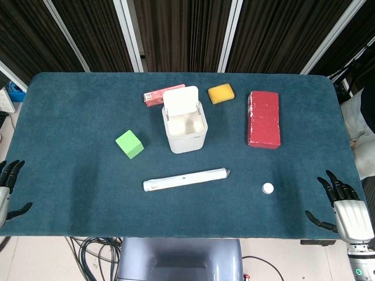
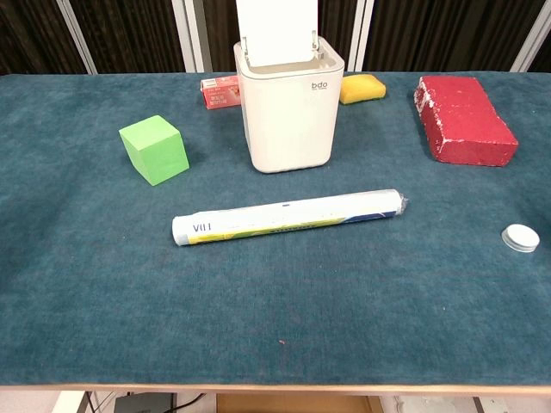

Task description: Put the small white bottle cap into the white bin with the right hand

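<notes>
The small white bottle cap (image 1: 268, 188) (image 2: 520, 237) lies flat on the blue cloth at the front right. The white bin (image 1: 185, 130) (image 2: 288, 107) stands near the table's middle with its lid tipped up and its mouth uncovered. My right hand (image 1: 343, 206) hovers at the table's front right corner, fingers spread and holding nothing, to the right of the cap and a little nearer to me. My left hand (image 1: 8, 190) sits at the front left edge, fingers apart and empty. The chest view shows neither hand.
A white rolled tube (image 1: 185, 179) lies in front of the bin. A green cube (image 1: 129, 144) sits to the bin's left, a red brick (image 1: 263, 119) to its right. Behind the bin are a pink box (image 1: 159, 95) and a yellow sponge (image 1: 221, 93).
</notes>
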`<state>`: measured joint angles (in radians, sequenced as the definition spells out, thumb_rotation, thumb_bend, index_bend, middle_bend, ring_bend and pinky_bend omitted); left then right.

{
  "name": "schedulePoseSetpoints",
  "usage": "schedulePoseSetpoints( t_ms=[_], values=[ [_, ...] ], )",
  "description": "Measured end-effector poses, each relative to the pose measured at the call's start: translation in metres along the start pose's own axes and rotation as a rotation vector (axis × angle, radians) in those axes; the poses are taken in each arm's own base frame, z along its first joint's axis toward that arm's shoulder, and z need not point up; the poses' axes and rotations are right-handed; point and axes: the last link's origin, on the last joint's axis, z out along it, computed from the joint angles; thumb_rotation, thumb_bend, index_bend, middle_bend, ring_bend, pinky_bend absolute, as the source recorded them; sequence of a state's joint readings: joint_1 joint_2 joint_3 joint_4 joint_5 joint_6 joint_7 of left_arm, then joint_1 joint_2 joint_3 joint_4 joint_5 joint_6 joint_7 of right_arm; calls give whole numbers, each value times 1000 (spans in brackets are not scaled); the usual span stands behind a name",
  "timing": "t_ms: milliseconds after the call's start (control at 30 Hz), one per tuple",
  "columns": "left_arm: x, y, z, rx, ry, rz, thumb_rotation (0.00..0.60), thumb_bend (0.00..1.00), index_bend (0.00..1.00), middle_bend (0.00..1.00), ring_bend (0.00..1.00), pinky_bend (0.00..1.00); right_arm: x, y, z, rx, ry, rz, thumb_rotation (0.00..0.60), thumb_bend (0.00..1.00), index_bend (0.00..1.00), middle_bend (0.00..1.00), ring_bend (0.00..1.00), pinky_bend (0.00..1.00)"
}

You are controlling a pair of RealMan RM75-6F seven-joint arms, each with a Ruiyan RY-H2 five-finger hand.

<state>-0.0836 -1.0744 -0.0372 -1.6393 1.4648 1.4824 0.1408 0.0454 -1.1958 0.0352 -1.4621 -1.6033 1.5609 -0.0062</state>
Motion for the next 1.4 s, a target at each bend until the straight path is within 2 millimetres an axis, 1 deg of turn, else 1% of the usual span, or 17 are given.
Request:
schedulePoseSetpoints(
  t_ms=[633, 700, 733, 767, 800, 833, 867, 933, 1100, 1167, 1233, 1267, 1400],
  values=[
    [-1, -1, 2, 6, -13, 4, 600, 165, 114, 157, 30, 0, 1, 2, 0, -14, -4, -5, 600, 122, 137, 117, 169, 236],
    [0, -2, 2, 8, -9, 3, 600, 165, 114, 157, 30, 0, 0, 2, 0, -13, -6, -5, 600, 123, 137, 119, 183, 236],
    [0, -2, 2, 9, -9, 2, 600, 166, 114, 157, 30, 0, 0, 2, 0, -13, -8, -6, 600, 123, 138, 129, 207, 236],
    [0, -3, 2, 11, -9, 2, 600, 166, 114, 157, 30, 0, 0, 2, 0, -13, -11, -6, 600, 123, 141, 146, 237, 240],
    [0, -3, 2, 13, -9, 2, 600, 166, 114, 157, 30, 0, 0, 1, 0, -12, -16, -6, 600, 123, 157, 190, 300, 260],
    [0, -3, 2, 14, -10, 2, 600, 165, 114, 157, 30, 0, -1, 1, 0, -11, -19, -6, 600, 123, 175, 253, 371, 301],
    [0, -3, 3, 17, -10, 1, 600, 165, 114, 157, 30, 0, -1, 1, 0, -10, -23, -6, 600, 123, 188, 299, 418, 336],
    [1, -4, 3, 20, -7, 0, 600, 165, 114, 157, 30, 0, -1, 1, 2, -10, -29, -4, 600, 123, 202, 436, 540, 449],
    [2, -4, 2, 20, -2, -4, 600, 165, 114, 157, 30, 0, -3, 2, 9, -1, -74, -10, 600, 122, 232, 642, 724, 639],
    [2, -4, 2, 19, -3, -6, 600, 165, 114, 157, 30, 0, -4, 2, 16, 10, -105, -16, 600, 122, 248, 702, 774, 699],
    [2, -3, 2, 17, -4, -6, 600, 165, 114, 157, 30, 0, -6, 0, 29, 28, -155, -20, 600, 123, 259, 749, 814, 747],
    [1, -3, 2, 16, -4, -5, 600, 165, 114, 157, 30, 0, -6, -1, 32, 33, -169, -20, 600, 123, 262, 761, 824, 758],
    [1, -4, 2, 17, -6, -4, 600, 165, 114, 157, 30, 0, -14, -6, 60, 58, -273, -32, 600, 122, 278, 781, 845, 771]
  ],
)
